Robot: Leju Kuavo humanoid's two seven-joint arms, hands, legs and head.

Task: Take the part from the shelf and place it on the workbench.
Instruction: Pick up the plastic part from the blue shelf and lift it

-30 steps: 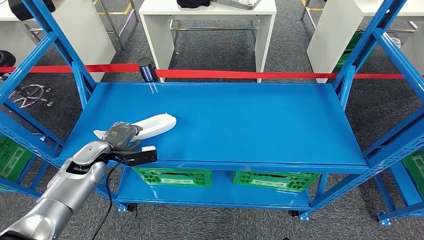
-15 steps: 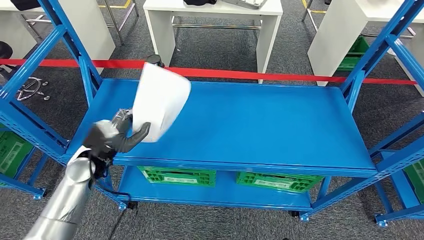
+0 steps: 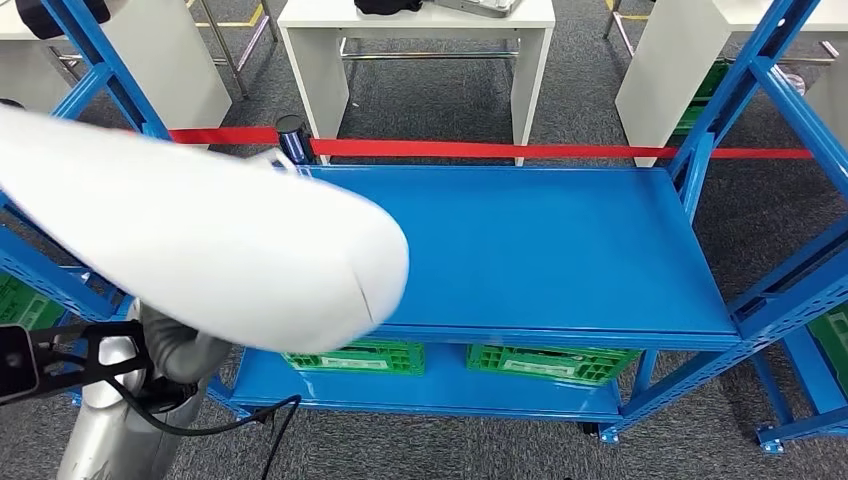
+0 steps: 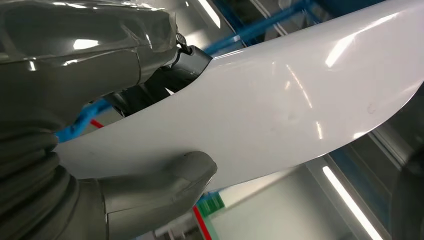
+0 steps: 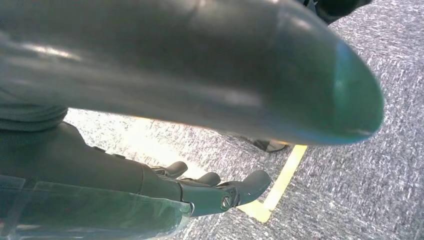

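Left robot hand (image 4: 115,150) gripping glossy, seemingly plastic part (image 4: 280,105)

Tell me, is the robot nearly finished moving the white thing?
Halfway. The smooth white curved plastic part is already off the blue metal shelf. The left robot hand grips it, lifted close to the head camera. Still left: setting it on a workbench.

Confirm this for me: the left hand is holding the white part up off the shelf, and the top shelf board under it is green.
Not quite: the top shelf board is blue, as the head view shows; green is the colour of the crates on the level below. The rest stands: the left hand grips the white part, lifted off the shelf.
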